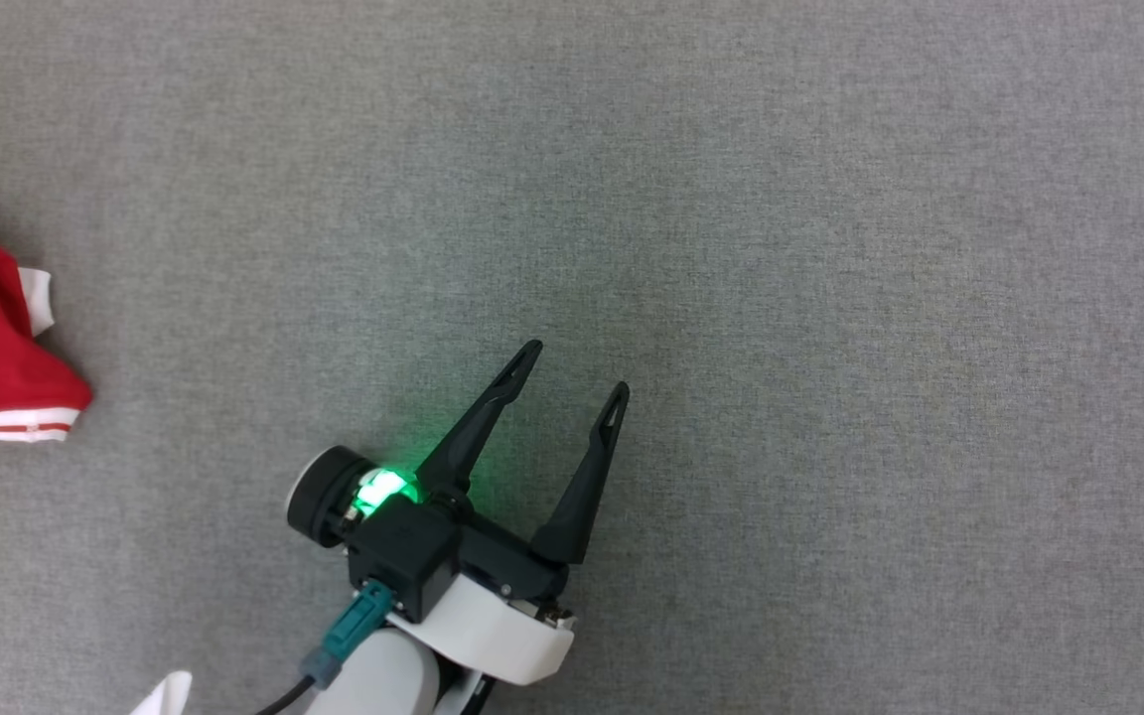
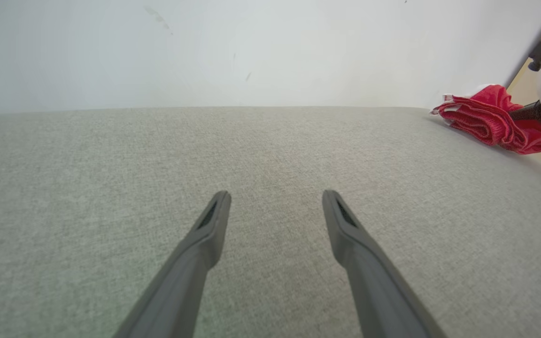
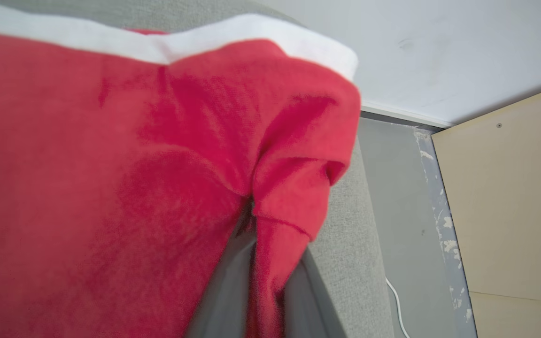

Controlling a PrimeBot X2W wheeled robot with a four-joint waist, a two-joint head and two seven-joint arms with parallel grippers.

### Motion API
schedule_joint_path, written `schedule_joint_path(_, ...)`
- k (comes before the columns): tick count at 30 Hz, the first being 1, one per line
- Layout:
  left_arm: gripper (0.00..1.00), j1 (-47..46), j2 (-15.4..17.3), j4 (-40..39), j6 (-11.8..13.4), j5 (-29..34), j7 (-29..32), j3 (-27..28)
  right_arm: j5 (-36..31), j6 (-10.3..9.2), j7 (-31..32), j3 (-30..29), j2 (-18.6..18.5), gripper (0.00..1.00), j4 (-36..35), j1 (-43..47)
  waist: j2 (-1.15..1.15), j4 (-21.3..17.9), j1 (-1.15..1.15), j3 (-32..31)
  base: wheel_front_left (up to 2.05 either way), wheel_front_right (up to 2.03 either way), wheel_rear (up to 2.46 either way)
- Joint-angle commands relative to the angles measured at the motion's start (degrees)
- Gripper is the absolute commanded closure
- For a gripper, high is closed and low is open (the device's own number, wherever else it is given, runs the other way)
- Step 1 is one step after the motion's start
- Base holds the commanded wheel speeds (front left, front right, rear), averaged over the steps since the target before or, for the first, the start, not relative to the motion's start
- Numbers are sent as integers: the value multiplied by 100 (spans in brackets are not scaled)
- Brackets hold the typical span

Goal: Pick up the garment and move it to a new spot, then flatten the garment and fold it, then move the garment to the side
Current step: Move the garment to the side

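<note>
Left gripper (image 1: 575, 366) spread and empty; right gripper (image 2: 518, 112) pinching the red garment (image 2: 491, 117).

Nearest, the left gripper's fingers stand apart over the bare grey table (image 1: 830, 298), holding nothing. Farther off, the bunched garment lies at the table's edge, one fold clamped between the right gripper's fingers. The pinch seems to take only a thin fold, so a lift could let it slip, or loose cloth could slide over the edge.
</note>
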Motion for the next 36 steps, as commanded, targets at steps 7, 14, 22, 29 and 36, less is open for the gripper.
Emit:
schedule_joint_path(7,0,-6,53,26,-10,55,0,61,-882,-15,-449,-392,78,0,584,-227,0,-24,0,-31,0,0,0)
schedule_joint_path(14,0,99,47,74,66,-30,0,132,-1635,-16,-1134,-698,262,0,713,-183,0,-176,0,-319,0,0,0)
schedule_joint_path(22,0,598,38,176,220,-241,0,398,-2145,-16,-2151,-1274,924,0,290,521,0,-337,0,-1183,0,0,0)
schedule_joint_path(29,0,1215,31,294,336,-337,0,659,-2434,-16,-2916,-1818,1565,0,-740,1832,0,-353,0,-2009,0,0,0)
schedule_joint_path(36,0,1837,26,345,427,-395,0,950,-2817,-16,-3218,-2629,2681,0,-2210,3668,0,-313,0,-2630,0,0,0)
